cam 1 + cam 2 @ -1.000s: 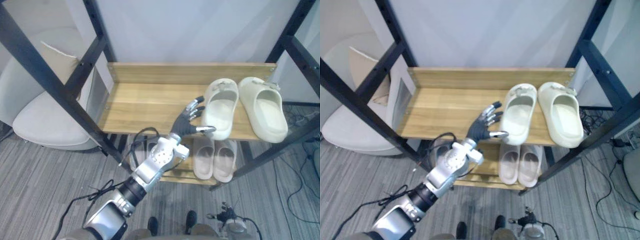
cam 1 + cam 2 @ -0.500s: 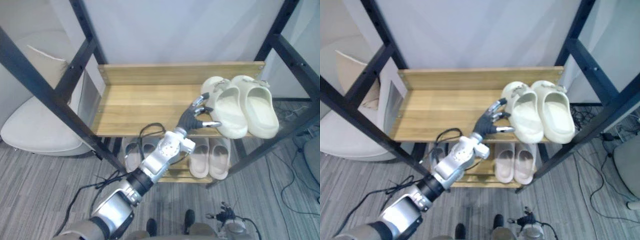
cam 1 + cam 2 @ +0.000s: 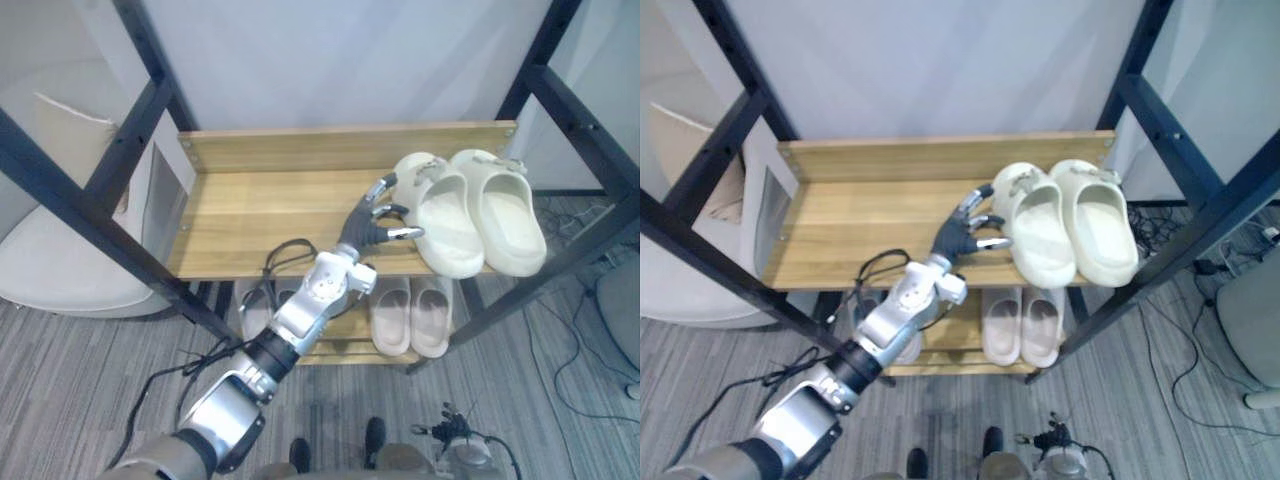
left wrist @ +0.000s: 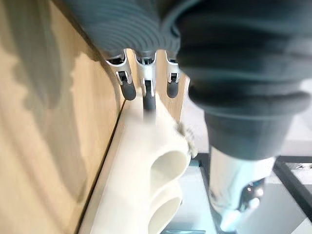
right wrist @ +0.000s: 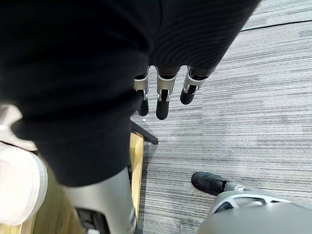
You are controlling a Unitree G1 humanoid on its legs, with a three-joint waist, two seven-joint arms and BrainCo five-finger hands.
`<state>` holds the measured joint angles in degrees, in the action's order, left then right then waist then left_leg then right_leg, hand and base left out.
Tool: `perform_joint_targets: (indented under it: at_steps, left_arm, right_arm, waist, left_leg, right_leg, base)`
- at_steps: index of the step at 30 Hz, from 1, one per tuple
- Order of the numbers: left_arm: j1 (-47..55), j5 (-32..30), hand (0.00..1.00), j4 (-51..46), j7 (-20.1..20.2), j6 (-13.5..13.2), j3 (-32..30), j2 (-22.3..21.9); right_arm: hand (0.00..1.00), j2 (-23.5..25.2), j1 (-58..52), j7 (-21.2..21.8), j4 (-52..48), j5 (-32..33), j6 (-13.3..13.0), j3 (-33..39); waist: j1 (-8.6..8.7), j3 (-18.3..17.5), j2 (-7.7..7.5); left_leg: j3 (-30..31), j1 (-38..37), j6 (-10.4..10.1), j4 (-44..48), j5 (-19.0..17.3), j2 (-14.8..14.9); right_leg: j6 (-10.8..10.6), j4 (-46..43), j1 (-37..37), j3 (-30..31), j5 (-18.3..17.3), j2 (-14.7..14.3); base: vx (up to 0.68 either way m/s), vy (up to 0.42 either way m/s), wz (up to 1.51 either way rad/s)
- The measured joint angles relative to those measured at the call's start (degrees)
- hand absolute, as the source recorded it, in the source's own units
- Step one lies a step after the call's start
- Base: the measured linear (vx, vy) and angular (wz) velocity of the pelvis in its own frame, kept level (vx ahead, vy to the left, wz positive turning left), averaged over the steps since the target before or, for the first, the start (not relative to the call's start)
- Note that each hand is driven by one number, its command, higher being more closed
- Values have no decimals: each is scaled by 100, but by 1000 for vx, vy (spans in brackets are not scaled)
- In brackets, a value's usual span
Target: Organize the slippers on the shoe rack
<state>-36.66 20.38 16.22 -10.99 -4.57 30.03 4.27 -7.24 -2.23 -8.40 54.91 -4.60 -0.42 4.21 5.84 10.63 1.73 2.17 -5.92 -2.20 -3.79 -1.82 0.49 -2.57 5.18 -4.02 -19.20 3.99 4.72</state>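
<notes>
- Your left hand (image 3: pixel 372 222) is just above the pale wooden top shelf (image 3: pixel 265 215) with its fingers straight. The fingertips press the side of the nearer chunky, smooth cream foam slipper (image 3: pixel 440 228), and the hand grips nothing.
- That slipper touches its mate (image 3: pixel 512 215) at the shelf's right end. The pair looks nearly squared, so perhaps one nudge is left.
- Your right hand (image 5: pixel 163 97) hangs slack and empty below the shelf.

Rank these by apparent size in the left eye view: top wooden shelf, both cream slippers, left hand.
1. top wooden shelf, clearly largest.
2. left cream slipper and right cream slipper: they look alike, so no ranking between them.
3. left hand, smallest.
</notes>
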Motion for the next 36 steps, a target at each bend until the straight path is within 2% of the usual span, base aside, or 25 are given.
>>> perform_joint_targets:
  at_steps: [6,12,15,20,24,28,33,36]
  left_arm:
    - [17,252,0,-1591,139,-145,158,70]
    - [390,808,0,-2462,489,-254,693,129]
    - [928,1088,0,-2660,815,-234,1179,254]
    - [1711,1129,0,-2655,1170,-91,1445,465]
    - [2484,1118,0,-2333,1429,54,1565,678]
    - [3258,796,0,-1415,1682,266,1448,753]
    - [4009,-145,0,-135,1786,294,833,725]
    - [4176,-1078,0,780,1723,278,177,718]
  right_arm:
    - [0,-46,-46,82,5,-2,3,-149]
    - [0,-39,-28,141,11,-53,-4,-518]
    - [0,-8,-32,176,108,-59,-6,-580]
    - [0,-17,7,237,226,-215,-63,-669]
    - [0,-18,-16,275,241,-224,-64,-678]
    - [0,-13,1,287,243,-229,-66,-679]
    - [0,12,6,292,328,-230,-69,-677]
    - [0,84,0,303,401,-295,-82,-674]
  waist:
    - [-305,-64,-3]
    - [-454,-336,32]
    - [-516,-444,56]
    - [-555,-484,60]
    - [-586,-567,58]
    - [-600,-568,56]
    - [-636,-567,-16]
    - [-673,-576,-149]
  left_leg:
    - [230,193,12,111,10,-55]
    - [357,306,19,196,12,-111]
    - [421,314,27,204,17,-129]
    - [483,239,50,204,32,-143]
    - [520,176,49,194,32,-147]
    - [579,179,48,190,32,-148]
    - [542,115,48,187,32,-136]
    - [490,15,32,172,21,-108]
  right_leg:
    - [-8,-6,6,-153,-9,54]
    - [-5,-8,0,-240,-32,98]
    - [-6,-8,-9,-252,-32,112]
    - [-14,-8,-126,-347,-41,116]
    - [-28,-7,-200,-389,-91,117]
    - [-30,-7,-211,-429,-92,116]
    - [-30,-6,-269,-418,-91,95]
    - [-34,-6,-337,-373,-97,70]
  base:
    - [-20,12,20]
    - [-15,12,12]
    - [-15,10,4]
    - [-24,12,9]
    - [-12,15,6]
    - [-6,10,4]
    - [3,2,-1]
    - [5,13,-9]
